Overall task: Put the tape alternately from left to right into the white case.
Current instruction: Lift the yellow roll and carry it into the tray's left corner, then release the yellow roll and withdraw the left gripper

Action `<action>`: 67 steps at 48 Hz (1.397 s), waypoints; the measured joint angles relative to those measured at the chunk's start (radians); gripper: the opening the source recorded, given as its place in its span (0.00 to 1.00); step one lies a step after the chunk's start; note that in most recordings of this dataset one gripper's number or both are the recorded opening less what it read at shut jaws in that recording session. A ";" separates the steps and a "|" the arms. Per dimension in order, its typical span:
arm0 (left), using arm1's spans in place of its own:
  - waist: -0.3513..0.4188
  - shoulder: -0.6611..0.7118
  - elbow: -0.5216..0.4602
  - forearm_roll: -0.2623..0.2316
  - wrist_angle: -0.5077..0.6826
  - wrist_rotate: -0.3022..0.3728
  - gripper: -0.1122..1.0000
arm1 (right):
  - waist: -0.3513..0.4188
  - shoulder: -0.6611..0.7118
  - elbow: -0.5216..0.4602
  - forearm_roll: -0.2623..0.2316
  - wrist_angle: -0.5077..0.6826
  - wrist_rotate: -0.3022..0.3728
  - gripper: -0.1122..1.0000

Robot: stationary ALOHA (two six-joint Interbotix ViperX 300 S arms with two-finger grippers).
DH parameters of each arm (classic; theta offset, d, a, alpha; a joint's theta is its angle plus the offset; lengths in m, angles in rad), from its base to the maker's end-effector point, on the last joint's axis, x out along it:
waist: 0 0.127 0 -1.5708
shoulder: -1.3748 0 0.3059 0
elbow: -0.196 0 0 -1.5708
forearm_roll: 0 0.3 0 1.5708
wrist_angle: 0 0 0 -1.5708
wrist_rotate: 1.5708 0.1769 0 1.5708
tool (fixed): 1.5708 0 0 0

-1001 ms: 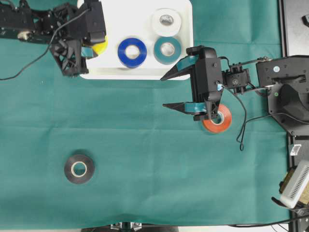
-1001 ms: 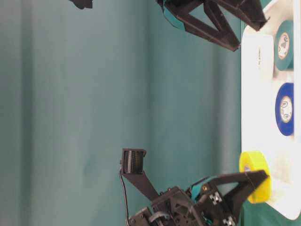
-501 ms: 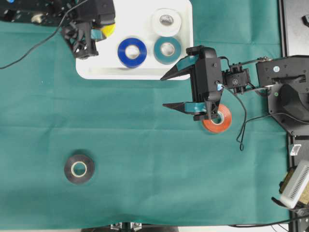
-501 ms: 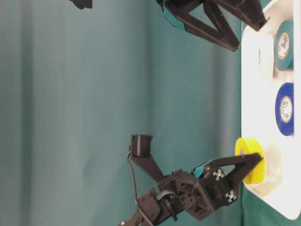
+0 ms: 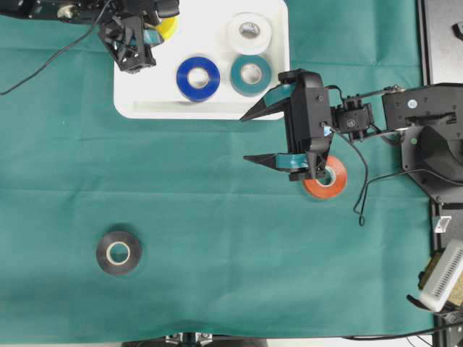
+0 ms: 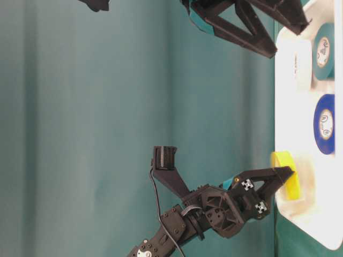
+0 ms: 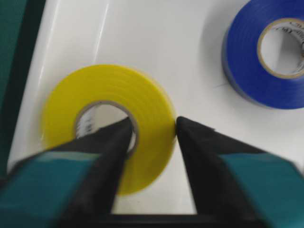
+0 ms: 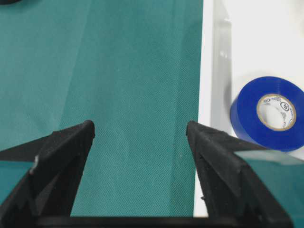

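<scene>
The white case lies at the table's far side and holds a blue tape, a teal tape and a white tape. My left gripper is shut on a yellow tape over the case's far left corner. In the left wrist view one finger sits in the yellow tape's hole and the other presses its outer wall, just above the case floor. The right gripper hangs open over the cloth beside the case. An orange tape lies under the right wrist.
A black tape lies alone on the green cloth at the near left. Black equipment and a white device line the right edge. From table level the yellow tape looks tilted, just above the case.
The left gripper has carried the yellow tape from the case's near left rim over to its far left corner and lower. The right arm has not moved.
</scene>
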 measured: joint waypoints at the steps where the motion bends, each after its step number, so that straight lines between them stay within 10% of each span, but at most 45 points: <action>1: 0.000 -0.002 0.000 0.000 0.000 0.002 0.28 | -0.002 0.000 0.000 0.000 0.000 0.000 0.83; 11: 0.000 0.000 0.000 0.000 -0.008 0.000 0.79 | 0.000 0.000 0.000 0.000 0.000 -0.002 0.83; 35: -0.029 -0.054 0.025 0.000 -0.012 -0.002 0.73 | 0.000 0.000 0.000 0.000 0.000 0.000 0.83; 67: -0.275 -0.195 0.150 0.000 -0.038 -0.002 0.72 | -0.002 0.000 0.000 0.000 0.000 0.000 0.83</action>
